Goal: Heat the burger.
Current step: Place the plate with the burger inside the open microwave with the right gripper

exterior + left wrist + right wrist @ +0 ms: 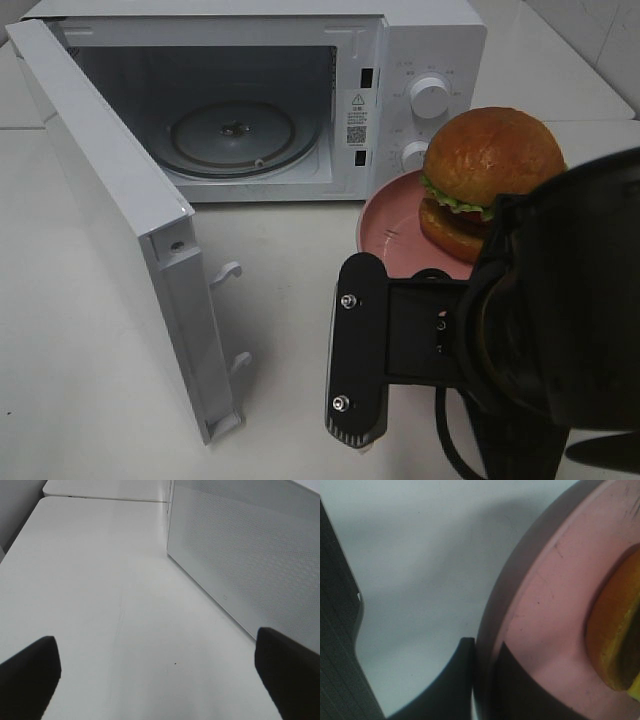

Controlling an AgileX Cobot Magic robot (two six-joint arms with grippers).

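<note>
The right gripper (487, 652) clamped the pink plate (390, 225) under the burger (490, 175), four o'clock of the microwave (430, 50); left gripper (157, 672) gaped.

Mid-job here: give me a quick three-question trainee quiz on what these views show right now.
1. True or false: the burger sits on the pink plate, outside the microwave.
2. The right gripper is shut on: A) the bun, B) the pink plate's rim, C) the microwave door.
3. Fill in: the left gripper has its jaws ____.
Key: 1 true; 2 B; 3 open.
</note>
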